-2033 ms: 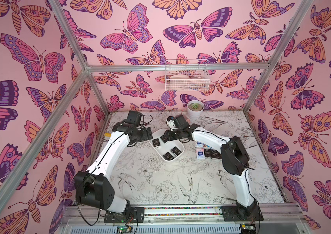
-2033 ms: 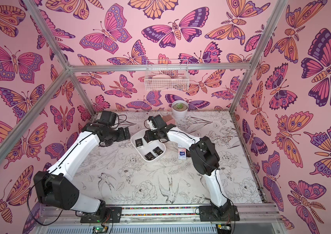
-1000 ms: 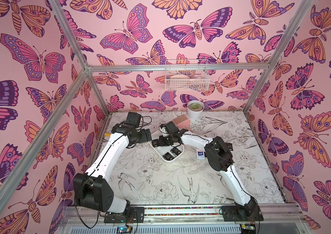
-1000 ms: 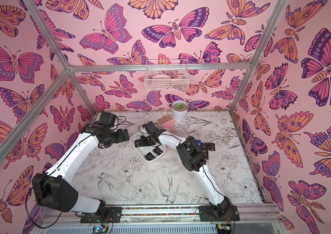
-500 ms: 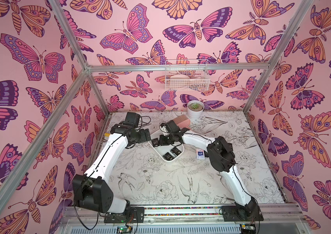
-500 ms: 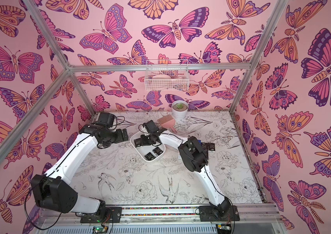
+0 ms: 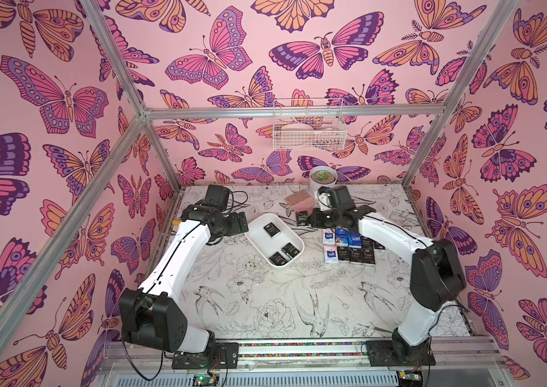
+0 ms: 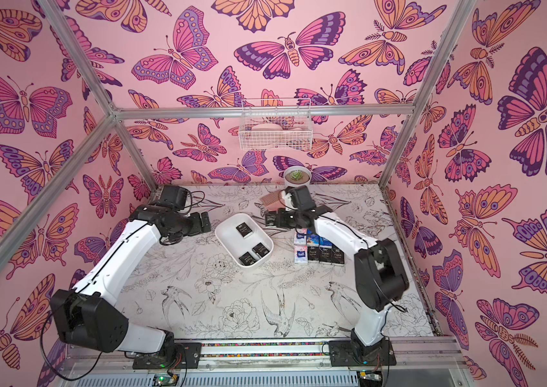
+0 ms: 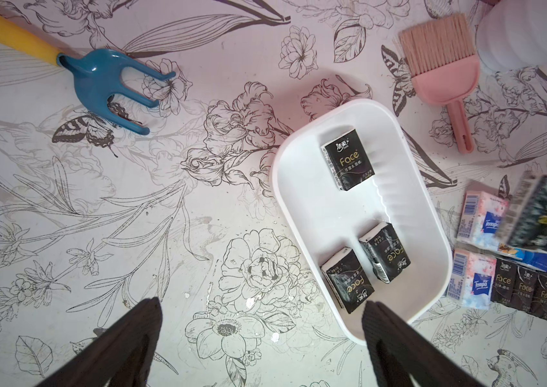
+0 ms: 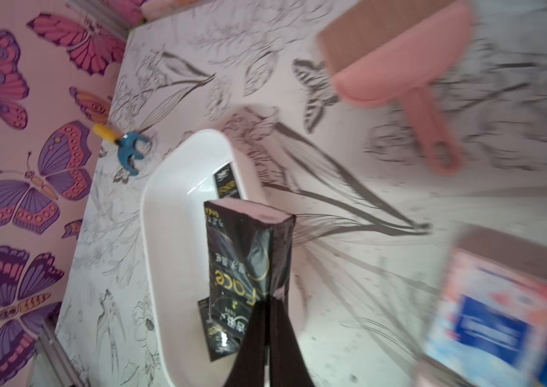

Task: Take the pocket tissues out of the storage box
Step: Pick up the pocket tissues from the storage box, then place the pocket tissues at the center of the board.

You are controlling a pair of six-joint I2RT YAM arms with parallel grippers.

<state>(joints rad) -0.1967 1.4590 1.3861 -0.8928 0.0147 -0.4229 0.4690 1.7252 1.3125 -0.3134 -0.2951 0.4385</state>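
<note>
Carrying one black Face tissue packet [image 10: 248,268] clear of white storage box [image 7: 258,242], right gripper [image 10: 267,301] pinches packet by one end, jaws nearly together on it, packet hanging free over mat beside box rim. Heading, by look of it, toward sorted rows of packets [image 7: 349,249] laid flat on mat, kept tidy there. Three black packets [image 9: 347,164] remain in box. Left gripper [image 9: 262,321] spread wide, empty, hovering near box end.

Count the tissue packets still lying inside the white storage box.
3, all black: one alone toward one end of the storage box, two side by side at the other end. None seems hidden.
</note>
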